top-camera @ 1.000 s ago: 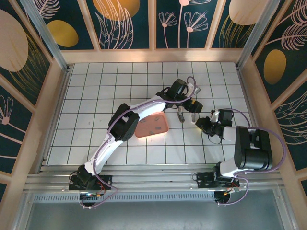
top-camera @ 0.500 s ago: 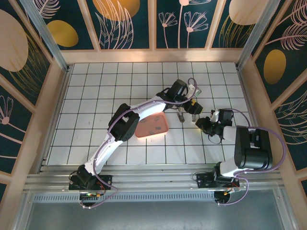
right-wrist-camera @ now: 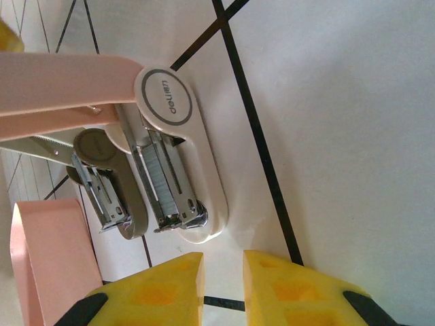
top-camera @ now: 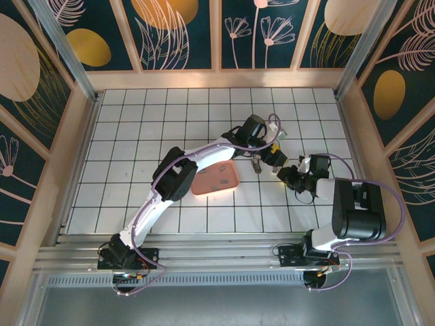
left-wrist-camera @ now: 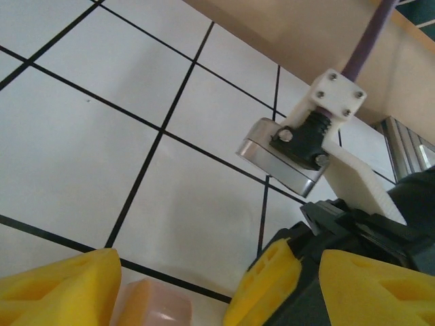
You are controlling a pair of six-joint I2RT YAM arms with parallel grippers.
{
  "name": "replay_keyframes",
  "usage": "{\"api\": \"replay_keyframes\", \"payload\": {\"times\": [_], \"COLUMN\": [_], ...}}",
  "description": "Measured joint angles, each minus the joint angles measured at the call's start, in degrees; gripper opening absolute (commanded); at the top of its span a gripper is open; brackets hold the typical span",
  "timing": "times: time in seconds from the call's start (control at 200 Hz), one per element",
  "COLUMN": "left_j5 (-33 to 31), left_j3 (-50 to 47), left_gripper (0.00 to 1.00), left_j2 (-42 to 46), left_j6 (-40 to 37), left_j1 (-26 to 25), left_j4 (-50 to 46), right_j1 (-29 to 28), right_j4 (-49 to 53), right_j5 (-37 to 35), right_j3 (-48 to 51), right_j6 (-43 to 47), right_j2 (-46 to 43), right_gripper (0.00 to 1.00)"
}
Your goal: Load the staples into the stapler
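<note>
The stapler [top-camera: 257, 163] lies opened on the tiles. In the right wrist view its white base [right-wrist-camera: 200, 183] carries a silver channel holding a grey row of staples [right-wrist-camera: 160, 178], and its pink lid [right-wrist-camera: 68, 85] swings away to the left. More dark staples [top-camera: 208, 182] lie in the pink tray [top-camera: 231, 187]. My right gripper [right-wrist-camera: 223, 285] hovers just short of the stapler's nose, fingers nearly together with nothing between them. My left gripper [top-camera: 273, 156] stands wide open by the stapler. In the left wrist view a pink end piece [left-wrist-camera: 153, 302] rests against one finger of that gripper [left-wrist-camera: 217, 292].
The two grippers are crowded together. The right wrist's silver camera [left-wrist-camera: 282, 156] and black body sit right against the left gripper's side. The pink tray's edge [right-wrist-camera: 47, 265] lies close to the stapler. A wooden wall [top-camera: 353, 129] bounds the tiles on the right.
The left gripper has shifted slightly down and right, closer to the right gripper. The right arm and stapler look unchanged.
</note>
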State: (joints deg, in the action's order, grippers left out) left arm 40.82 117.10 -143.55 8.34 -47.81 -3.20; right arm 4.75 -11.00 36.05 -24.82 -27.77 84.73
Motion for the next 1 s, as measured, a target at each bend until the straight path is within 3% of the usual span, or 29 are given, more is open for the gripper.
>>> {"api": "replay_keyframes", "payload": {"times": [0.526,1.001], "left_j5": [1.2,-0.8], "left_j3": [-5.3,-10.2], "left_gripper": [0.76,0.76], "left_j2": [2.8,5.6], "left_j6": [-4.1,-5.2], "left_j1": [-1.4,-1.4], "left_j4": [-0.6,-1.4], "right_j1": [-0.1,-1.2], "right_j4": [0.3,2.5], "right_j5": [0.0,-2.9], "right_j3": [-0.3,-0.5], "right_j6": [0.0,0.6], "right_j2": [0.2,-2.4], "right_gripper": [0.23,0.3]}}
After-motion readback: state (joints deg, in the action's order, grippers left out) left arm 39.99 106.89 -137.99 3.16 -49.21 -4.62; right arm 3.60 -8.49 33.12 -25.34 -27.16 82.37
